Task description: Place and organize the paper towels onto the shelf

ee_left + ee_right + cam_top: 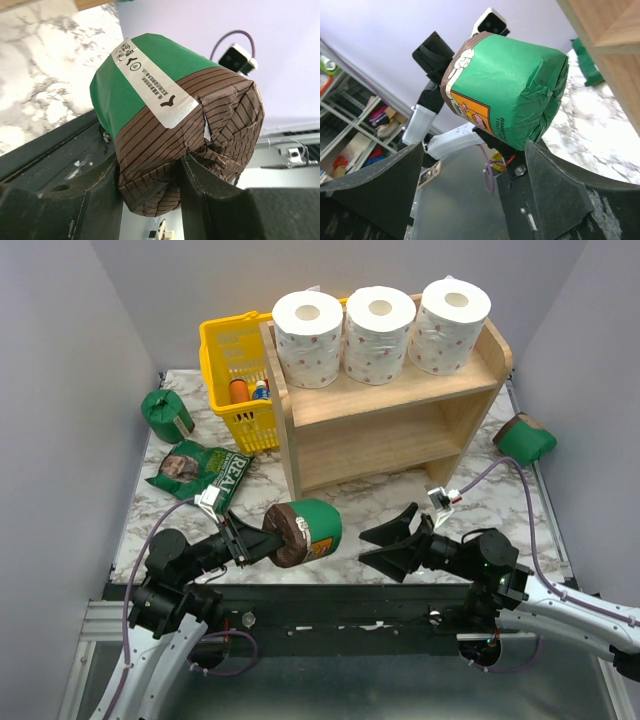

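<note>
Three white dotted rolls [380, 335] stand at upper centre, and three green-wrapped rolls [318, 522] lie at left, right and lower centre. There is one wooden shelf [400, 430], one yellow basket [225, 360] and one green bag [200, 472].

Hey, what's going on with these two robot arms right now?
The left gripper is shut on the brown end of a green-wrapped roll, holding it up in front of the shelf. The right gripper stands open, facing that roll. Three white rolls sit in a row on the shelf's top; two other green rolls lie on the table, one left, one right.
</note>
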`<action>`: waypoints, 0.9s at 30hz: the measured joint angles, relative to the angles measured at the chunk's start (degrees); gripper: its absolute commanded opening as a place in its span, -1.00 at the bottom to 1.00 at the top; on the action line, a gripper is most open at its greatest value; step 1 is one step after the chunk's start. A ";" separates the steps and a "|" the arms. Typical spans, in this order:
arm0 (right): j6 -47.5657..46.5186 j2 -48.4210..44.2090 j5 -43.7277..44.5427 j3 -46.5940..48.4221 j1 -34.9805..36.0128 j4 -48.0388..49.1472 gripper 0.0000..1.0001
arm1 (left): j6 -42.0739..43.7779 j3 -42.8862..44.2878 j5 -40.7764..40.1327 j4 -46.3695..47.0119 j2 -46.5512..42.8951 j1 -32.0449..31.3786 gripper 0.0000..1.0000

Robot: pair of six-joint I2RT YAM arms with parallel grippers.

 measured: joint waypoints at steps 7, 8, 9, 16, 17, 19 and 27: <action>1.60 6.91 -3.52 0.02 0.00 7.28 0.82 | -4.22 -2.84 2.36 8.55 -1.09 -0.09 -0.10; 1.95 8.02 -3.80 0.04 0.00 8.28 0.82 | -5.16 -3.67 2.60 9.92 -1.29 -0.09 -0.11; 2.23 9.18 -4.09 0.09 0.00 9.20 0.81 | -5.84 -4.15 2.75 10.75 -1.38 -0.09 -0.11; 3.04 17.79 -7.74 2.45 0.00 16.02 0.75 | -8.52 -5.35 3.67 15.04 -1.38 -0.09 -0.11; 3.04 18.47 -8.02 2.73 -0.02 16.79 0.75 | -9.03 -5.64 3.76 16.11 -1.38 -0.09 -0.11; 3.08 19.74 -8.37 2.93 -0.28 19.28 0.75 | -9.86 -6.16 3.69 18.34 -1.38 0.17 -0.11; 2.80 20.83 -8.90 2.93 -0.66 24.06 0.75 | -12.57 -7.82 3.65 24.24 -1.33 0.35 -0.15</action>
